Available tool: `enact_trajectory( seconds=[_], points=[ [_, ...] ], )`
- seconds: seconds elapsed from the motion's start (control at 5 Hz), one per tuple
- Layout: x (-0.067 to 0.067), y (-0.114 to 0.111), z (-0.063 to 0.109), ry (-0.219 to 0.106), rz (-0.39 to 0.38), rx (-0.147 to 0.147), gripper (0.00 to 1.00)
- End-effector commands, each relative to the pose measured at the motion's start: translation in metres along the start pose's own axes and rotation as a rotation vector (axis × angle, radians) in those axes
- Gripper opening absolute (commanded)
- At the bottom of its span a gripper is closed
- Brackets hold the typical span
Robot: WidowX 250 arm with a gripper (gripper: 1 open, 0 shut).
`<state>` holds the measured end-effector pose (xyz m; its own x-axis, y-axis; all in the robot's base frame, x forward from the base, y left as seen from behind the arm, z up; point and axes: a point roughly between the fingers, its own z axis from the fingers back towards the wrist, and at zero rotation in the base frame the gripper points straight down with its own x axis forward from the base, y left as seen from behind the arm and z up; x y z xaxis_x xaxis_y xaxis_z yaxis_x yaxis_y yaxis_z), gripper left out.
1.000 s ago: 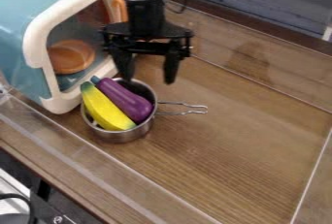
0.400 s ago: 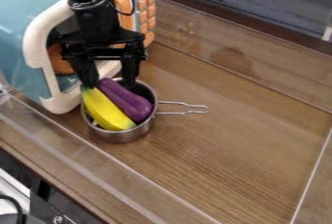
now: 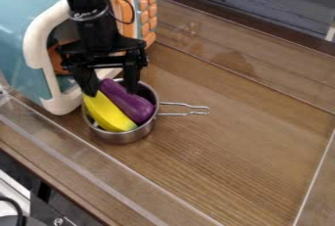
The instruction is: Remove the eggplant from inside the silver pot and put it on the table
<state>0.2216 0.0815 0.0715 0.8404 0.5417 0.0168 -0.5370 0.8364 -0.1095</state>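
1. Nearest, along the lower frame, the table (image 3: pixel 249 161) ends in a clear raised edge; the brown top to the right and lower right lies open, giving plenty of room to set something down.
2. Left of centre sits the pot (image 3: pixel 121 122), its thin wire handle pointing right. Inside it the eggplant (image 3: pixel 127 100) lies slantwise, touching a yellow toy (image 3: pixel 106 111) on its left.
3. Just above the pot hangs the gripper (image 3: pixel 104 76), pointing down, its jaws spread wide and holding nothing, roughly over the two toys.
4. Behind, at upper left, stands a teal and cream microwave (image 3: pixel 39 49), close to the gripper's left side.
5. Risks, as I judge them: the fingers could close on the yellow toy instead, or on both toys, since they touch; a finger could strike the rim and tip or drag the light pot; the glossy eggplant could slip out; swinging left would hit the microwave.
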Motion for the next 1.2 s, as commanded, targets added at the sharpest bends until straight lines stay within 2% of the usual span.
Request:
enact_trajectory(
  seconds=[0.0,0.2,0.6,1.0],
  points=[
    [-0.001,-0.002,0.003,-0.021,-0.022,-0.005,1.00],
    [-0.004,-0.003,0.005,-0.015,-0.049,-0.009,1.00],
    [0.006,-0.007,-0.008,-0.004,-0.096,-0.018,1.00],
    [0.001,-0.009,0.004,-0.014,0.023,-0.026,1.00]
  ],
)
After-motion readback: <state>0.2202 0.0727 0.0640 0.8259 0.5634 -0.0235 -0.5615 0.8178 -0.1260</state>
